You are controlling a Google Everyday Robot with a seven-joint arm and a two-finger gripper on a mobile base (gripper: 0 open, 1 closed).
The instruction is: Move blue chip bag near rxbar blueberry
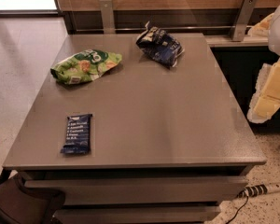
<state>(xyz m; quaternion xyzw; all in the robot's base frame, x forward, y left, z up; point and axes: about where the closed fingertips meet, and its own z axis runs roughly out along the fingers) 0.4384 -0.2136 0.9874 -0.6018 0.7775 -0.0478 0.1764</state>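
Observation:
The blue chip bag (159,45) is a dark navy crumpled bag with white lettering. It lies at the far middle of the grey table (168,125). The rxbar blueberry (77,133) is a small flat dark blue wrapper with white text lines, lying near the table's front left edge. The two are far apart, on a diagonal across the table. My gripper (265,104), white and pale yellow, hangs at the right edge of the view. It is off the table's right side, well away from both and holding nothing that I can see.
A bright green snack bag (85,66) lies at the far left of the table, between the bar and the chip bag. A wooden wall with metal brackets (242,17) runs behind. A power strip (261,189) lies on the floor at the right.

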